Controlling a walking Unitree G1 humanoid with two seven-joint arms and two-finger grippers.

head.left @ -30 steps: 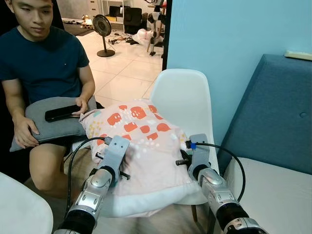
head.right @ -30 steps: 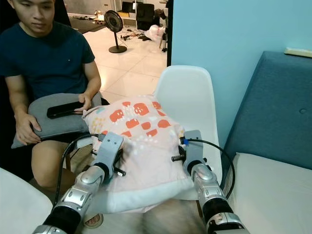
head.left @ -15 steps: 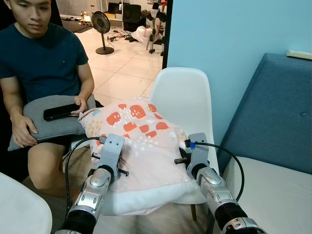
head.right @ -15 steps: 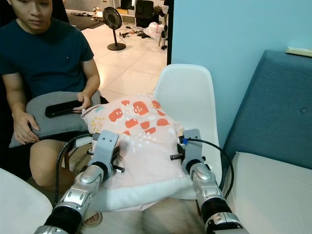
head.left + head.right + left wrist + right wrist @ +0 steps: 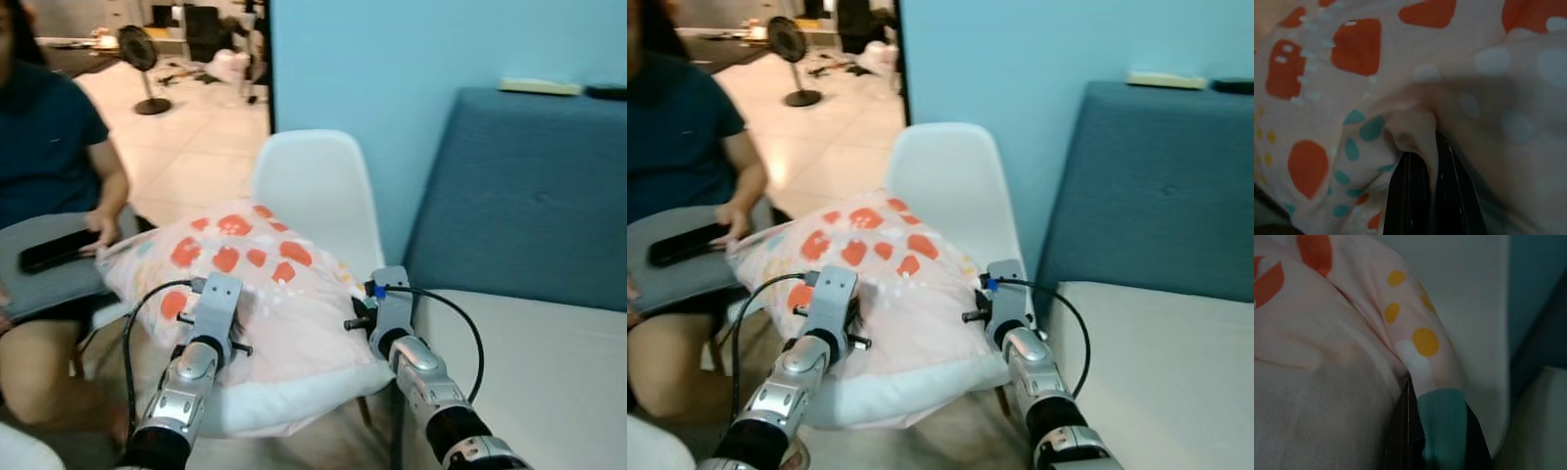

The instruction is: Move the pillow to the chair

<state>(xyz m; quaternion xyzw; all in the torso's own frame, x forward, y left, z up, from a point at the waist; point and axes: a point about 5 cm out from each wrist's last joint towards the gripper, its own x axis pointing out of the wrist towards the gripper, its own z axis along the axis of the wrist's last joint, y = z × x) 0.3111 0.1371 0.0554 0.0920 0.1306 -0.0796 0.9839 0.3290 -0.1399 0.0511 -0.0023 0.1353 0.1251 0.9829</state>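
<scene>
Now the soft, puffy pillow (image 5: 260,294) with orange patches is held up in front of the white plastic chair (image 5: 315,186), long axis side to side, left gripper (image 5: 1425,196) and right gripper (image 5: 1425,431) each pinching its fabric edge.

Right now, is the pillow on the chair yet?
Not yet: the pink pillow with orange patches is still being carried to the white plastic chair. In hand: the left gripper and right gripper each pinch its fabric. Left: bringing it over the seat, setting it down, letting go and pulling the arms away.
</scene>
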